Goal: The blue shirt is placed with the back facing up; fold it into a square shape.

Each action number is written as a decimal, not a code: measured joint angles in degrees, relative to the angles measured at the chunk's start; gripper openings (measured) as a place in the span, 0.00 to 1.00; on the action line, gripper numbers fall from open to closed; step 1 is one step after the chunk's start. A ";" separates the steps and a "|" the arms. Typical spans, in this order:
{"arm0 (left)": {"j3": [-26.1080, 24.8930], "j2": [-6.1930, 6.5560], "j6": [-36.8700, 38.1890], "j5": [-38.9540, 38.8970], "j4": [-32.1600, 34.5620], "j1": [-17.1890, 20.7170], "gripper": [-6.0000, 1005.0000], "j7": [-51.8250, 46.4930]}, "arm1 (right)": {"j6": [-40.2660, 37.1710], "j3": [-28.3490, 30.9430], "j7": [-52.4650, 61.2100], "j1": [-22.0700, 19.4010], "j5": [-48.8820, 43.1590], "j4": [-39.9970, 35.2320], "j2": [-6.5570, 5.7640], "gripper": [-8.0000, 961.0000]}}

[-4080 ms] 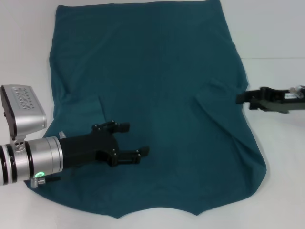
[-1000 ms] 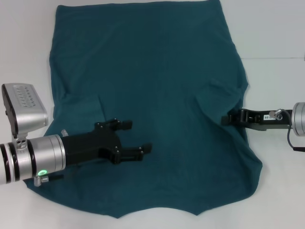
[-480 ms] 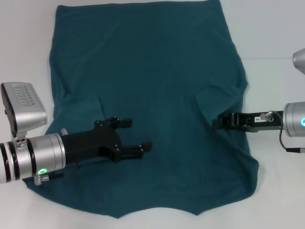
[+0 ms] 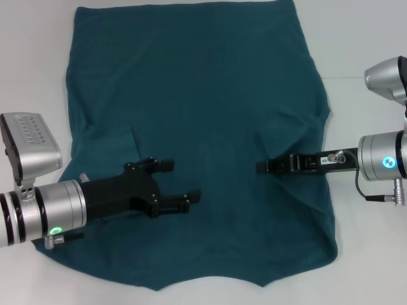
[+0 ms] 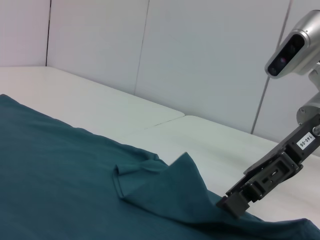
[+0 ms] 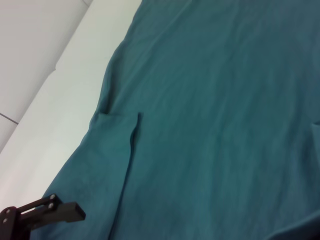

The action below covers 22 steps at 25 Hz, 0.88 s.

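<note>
We see the blue shirt (image 4: 203,127) spread flat, plain side up, across the white table (image 4: 369,51), covering most of the head view from the far edge down to the near edge, where its hem forms a shallow curve between two points. The left gripper (image 4: 181,184) hovers over the near-left part of the shirt with its jaws apart, nothing between them, fabric lying flat just beyond its fingertips (image 4: 166,166). A short crease (image 4: 133,141) stands just past that gripper, toward the far side. The right gripper (image 4: 262,168) reaches in from the right edge, low over the cloth, its black fingers looking pressed together as one narrow bar; we cannot tell for sure whether cloth is pinched in them. Right behind its tip the shirt's right edge is drawn inward into a raised fold (image 4: 289,127), and in the left wrist view that fold (image 5: 170,175) rises as a peaked flap with the right gripper (image 5: 235,205) touching the fabric at its base. In the right wrist view the shirt (image 6: 215,100) fills most of the frame and the left gripper's finger (image 6: 47,212) shows at the lower left corner.
</note>
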 joint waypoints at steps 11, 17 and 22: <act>0.00 0.08 -0.27 -0.13 0.08 -0.04 0.95 0.01 | -2.28 0.00 -0.32 0.66 -0.18 -2.05 0.13 0.69; 0.00 0.22 -0.11 -0.17 0.43 -0.15 0.95 -0.22 | -1.79 -0.99 -0.16 3.12 -3.04 -1.40 0.64 0.73; -0.35 0.26 -0.19 -0.18 0.64 -0.14 0.95 -0.37 | -1.79 -1.47 -0.06 3.61 -4.11 -1.95 0.94 0.73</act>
